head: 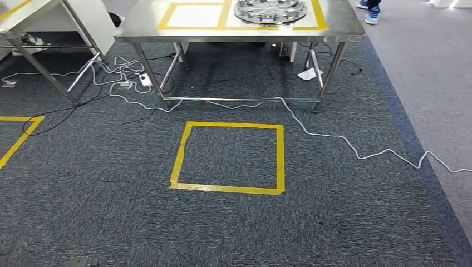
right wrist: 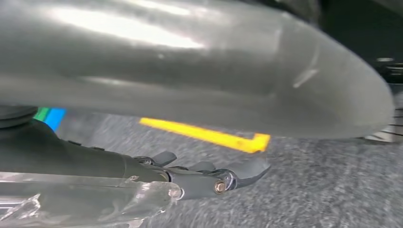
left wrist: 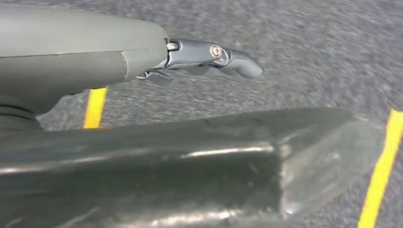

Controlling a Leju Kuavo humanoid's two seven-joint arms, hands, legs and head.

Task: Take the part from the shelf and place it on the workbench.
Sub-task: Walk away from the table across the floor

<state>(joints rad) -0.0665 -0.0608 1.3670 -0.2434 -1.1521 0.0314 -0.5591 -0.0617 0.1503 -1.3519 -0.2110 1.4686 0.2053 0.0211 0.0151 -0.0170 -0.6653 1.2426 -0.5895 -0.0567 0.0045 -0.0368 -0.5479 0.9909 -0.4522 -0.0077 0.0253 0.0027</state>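
Both hands hang over the grey carpet, left hand [left wrist: 209, 59] and right hand [right wrist: 209, 178] with fingers extended, holding nothing. Round metal part [head: 270, 10] lies on the steel surface [head: 139, 28] ahead.

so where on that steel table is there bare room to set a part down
The left taped rectangle on the workbench is bare, bordered by yellow tape. The right rectangle is crowded: a round metal part fills it. The table's front strip is narrow.

one steel workbench [head: 239, 34], one round metal part [head: 270, 10], two yellow floor squares [head: 228, 158], two blue shoes [head: 369, 9].
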